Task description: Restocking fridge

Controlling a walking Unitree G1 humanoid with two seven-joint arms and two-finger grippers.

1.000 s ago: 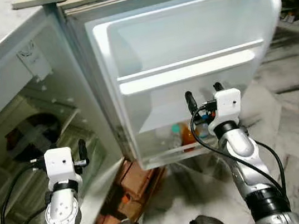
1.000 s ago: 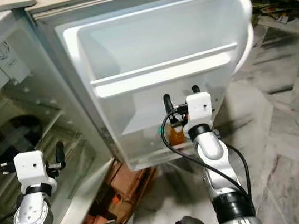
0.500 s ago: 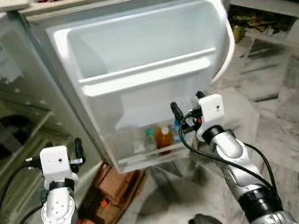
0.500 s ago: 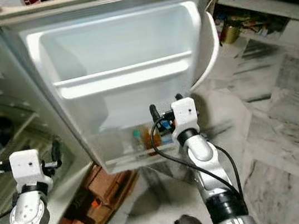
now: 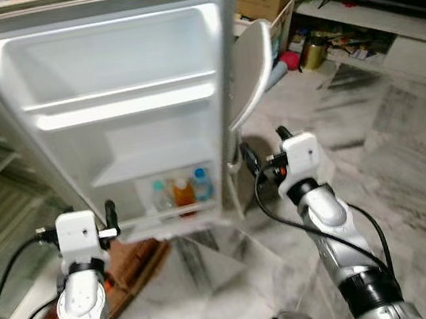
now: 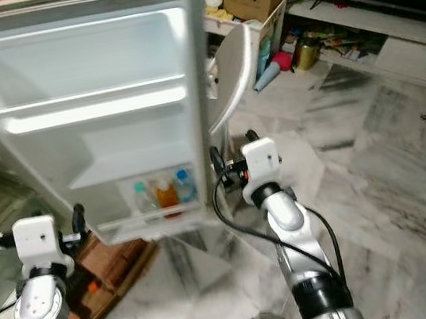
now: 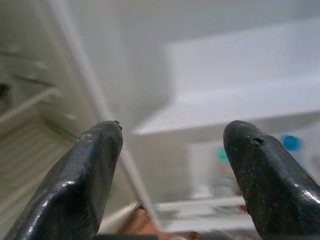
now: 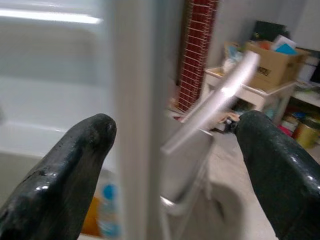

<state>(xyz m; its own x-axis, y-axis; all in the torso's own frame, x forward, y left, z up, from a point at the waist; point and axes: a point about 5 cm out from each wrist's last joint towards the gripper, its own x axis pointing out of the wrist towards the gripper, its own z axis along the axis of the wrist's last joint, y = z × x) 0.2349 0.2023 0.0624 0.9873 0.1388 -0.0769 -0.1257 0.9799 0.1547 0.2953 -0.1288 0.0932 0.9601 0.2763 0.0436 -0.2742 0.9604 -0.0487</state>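
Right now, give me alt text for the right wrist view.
The right tool's two black fingers are spread open on either side of the fridge door's white edge. A cardboard box sits blurred behind.

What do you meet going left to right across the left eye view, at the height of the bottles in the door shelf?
Left end effector → green-capped clear bottle → orange bottle → blue-capped clear bottle → right end effector.
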